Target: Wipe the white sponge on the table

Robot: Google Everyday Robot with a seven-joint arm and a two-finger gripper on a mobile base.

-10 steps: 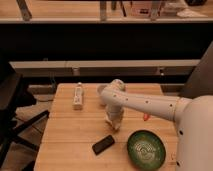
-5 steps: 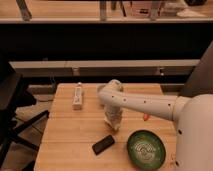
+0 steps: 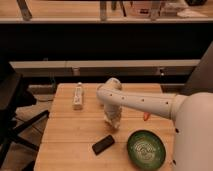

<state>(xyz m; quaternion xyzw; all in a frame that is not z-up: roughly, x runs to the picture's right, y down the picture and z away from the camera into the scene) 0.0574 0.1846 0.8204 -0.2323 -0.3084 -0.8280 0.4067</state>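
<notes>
bare pale-wood table point(image 3: 65, 130) near mid-table, right under gripper point(image 3: 113, 119). fingers drawn together, shut, no white sponge between them. only one arm, reaching in from right side, elbow high, forearm dropping straight down. no sponge below gripper: only bare table, a little way down. wipe stroke judged to need sideways travel with downward pressure kept. open planks to left and behind; black slab point(image 3: 103, 144) close in front-left, green bowl point(image 3: 146, 148) front-right, white bottle well apart at back-left. orange bit point(image 3: 146, 116) just beside forearm, unidentified. against half a second back: gripper shifted slightly up and to the left; grip unchanged, slab, bowl, bottle unmoved.
</notes>
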